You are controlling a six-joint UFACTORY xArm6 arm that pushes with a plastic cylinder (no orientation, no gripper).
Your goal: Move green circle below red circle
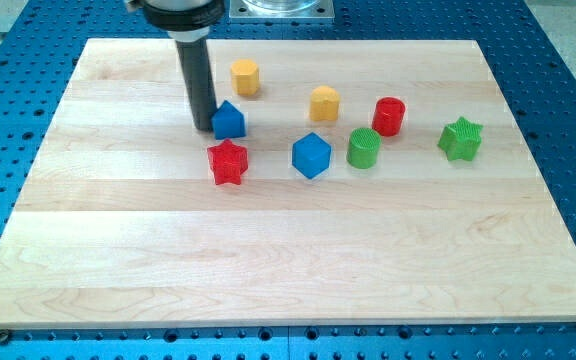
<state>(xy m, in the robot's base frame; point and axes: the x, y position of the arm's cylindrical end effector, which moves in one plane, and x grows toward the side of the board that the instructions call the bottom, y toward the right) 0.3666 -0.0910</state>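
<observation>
Wooden tabletop [288,270], pale planks, set on a blue perforated base [568,60]; its nearer half carries no blocks. Nearest objects, in a loose row: red star [228,162] at the view's left; blue cube [311,155] near the centre; green circle [364,148], the task's block, just to the view's right of that cube; green star [461,139] farther to the view's right, well apart from the rest. Next row back: blue pentagon-like block [229,120], directly above the red star; red circle [389,116], up and slightly to the view's right of the green circle, the two close but not touching. Farther still: yellow block [324,103] and, farthest, a second yellow block [245,76]. I carry no claw, only a dark rod; my tip [204,129] rests on the tabletop, touching or just beside the blue pentagon-like block's left side, well apart from the green circle.
</observation>
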